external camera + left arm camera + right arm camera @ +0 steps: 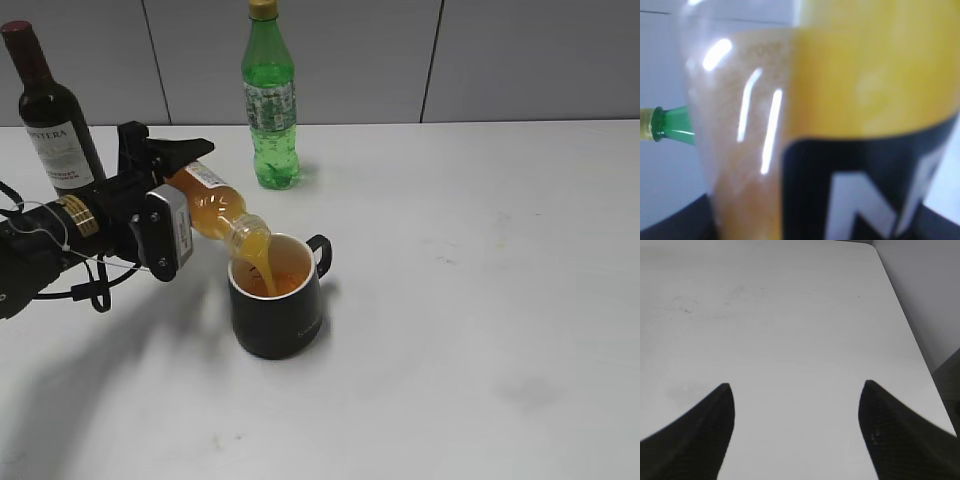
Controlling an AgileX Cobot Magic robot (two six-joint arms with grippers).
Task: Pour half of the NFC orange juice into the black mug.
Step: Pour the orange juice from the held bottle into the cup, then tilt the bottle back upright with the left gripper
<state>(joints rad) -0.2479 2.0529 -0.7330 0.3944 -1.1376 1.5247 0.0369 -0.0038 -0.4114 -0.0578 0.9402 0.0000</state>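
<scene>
My left gripper (178,178) is shut on the NFC orange juice bottle (215,208) and holds it tipped down to the right, its open neck over the black mug (277,300). A stream of orange juice runs from the neck into the mug, which holds juice. The mug stands left of centre on the table, handle at its back right. In the left wrist view the bottle (840,125) fills the frame, blurred, and hides most of the jaws. My right gripper (797,390) is open and empty over bare table; it does not show in the exterior view.
A tall green bottle (270,100) stands behind the mug; its neck also shows in the left wrist view (672,127). A dark wine bottle (52,115) stands at the back left, behind my left arm. The white table (480,300) ends at a grey wall; its right edge (912,335) shows.
</scene>
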